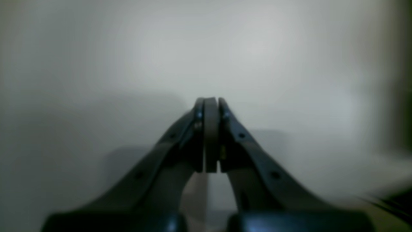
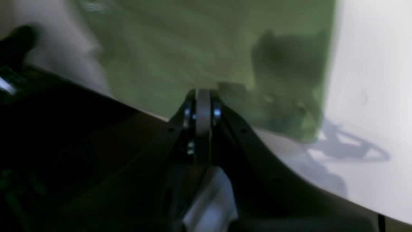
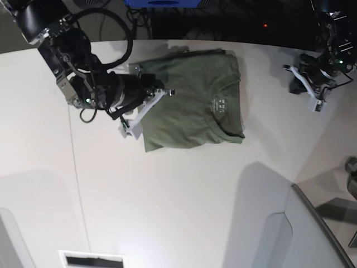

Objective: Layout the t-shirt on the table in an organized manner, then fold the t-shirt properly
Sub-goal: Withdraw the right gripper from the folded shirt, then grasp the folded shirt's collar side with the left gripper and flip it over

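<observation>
On the large smooth white tabletop [image 3: 184, 195], toward its far curved edge, lies the plain olive-green short-sleeved cotton t-shirt [image 3: 189, 103]. It is already folded into a compact, roughly rectangular packet, with the neckline and its small white printed label [image 3: 218, 104] facing up on the side of the shirt nearest the left arm. The edges are fairly straight, though the hem nearest the viewer runs at a slight slant and a few soft wrinkles cross the cloth.

Just beside the shirt's opposite edge, the right gripper [image 3: 168, 92] hangs over the cloth with its jaws pressed fully together and nothing between them; the right wrist view shows the same closed gripper [image 2: 202, 96] above green fabric, its shadow falling on the shirt. That placement suits a tool finished with a fold, or one ready to smooth the edge, rather than one carrying anything.

Well apart from the shirt, past the collar side and near the table's far edge, the left gripper [image 3: 309, 84] is clear of the cloth. Its wrist view shows the gripper [image 1: 210, 103] shut with the pads meeting, empty, over bare white surface. I judge it is on the move there and about to open.

The task looks close to done; only tidying seems left.
</observation>
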Robot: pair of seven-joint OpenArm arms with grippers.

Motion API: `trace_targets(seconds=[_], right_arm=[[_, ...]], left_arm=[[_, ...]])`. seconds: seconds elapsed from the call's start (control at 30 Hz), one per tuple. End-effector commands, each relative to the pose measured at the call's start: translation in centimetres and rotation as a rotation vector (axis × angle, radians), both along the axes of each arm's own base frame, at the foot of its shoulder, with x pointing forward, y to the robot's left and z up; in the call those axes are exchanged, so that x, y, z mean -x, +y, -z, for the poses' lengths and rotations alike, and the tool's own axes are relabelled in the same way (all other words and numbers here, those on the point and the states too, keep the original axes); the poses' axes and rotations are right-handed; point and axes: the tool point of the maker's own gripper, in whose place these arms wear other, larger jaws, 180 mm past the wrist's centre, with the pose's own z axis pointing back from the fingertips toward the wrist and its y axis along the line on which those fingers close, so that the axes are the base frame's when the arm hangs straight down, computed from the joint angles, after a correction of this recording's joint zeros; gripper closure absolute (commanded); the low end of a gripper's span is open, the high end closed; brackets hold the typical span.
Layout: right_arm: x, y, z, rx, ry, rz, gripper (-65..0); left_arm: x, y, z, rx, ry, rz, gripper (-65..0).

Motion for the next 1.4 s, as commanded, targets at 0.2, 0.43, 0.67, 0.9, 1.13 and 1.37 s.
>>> trace_targets(seconds=[0.2, 0.43, 0.67, 0.9, 1.13, 1.37], right_arm=[[-0.8, -4.1, 2.2, 0.083, 0.040, 0.082, 0.0], [0.1, -4.6, 3.4, 0.101, 0.077, 0.087, 0.0], [0.1, -5.1, 3.5, 0.112, 0.078, 0.087, 0.0], [0.2, -5.1, 3.6, 0.113, 0.081, 0.087, 0.0], [0.5, -5.4, 4.1, 0.123, 0.098, 0.090, 0.0], [1.0, -5.6, 4.9, 0.126, 0.111, 0.063, 0.0]], left_arm=[[-2.1, -0.8, -4.5, 0.303, -0.162, -0.143, 0.0], [-1.9, -4.5, -3.7, 0.452, -0.161, -0.152, -32.3], [-2.1, -8.0, -1.9, 0.532, -0.114, -0.145, -33.1], [-2.9, -8.1, -2.5, 0.520, -0.112, -0.116, -38.8], [-3.0, -8.3, -2.5, 0.522, -0.108, -0.108, -65.0], [-4.1, -12.4, -1.6, 0.601, -0.094, -0.078, -65.0]])
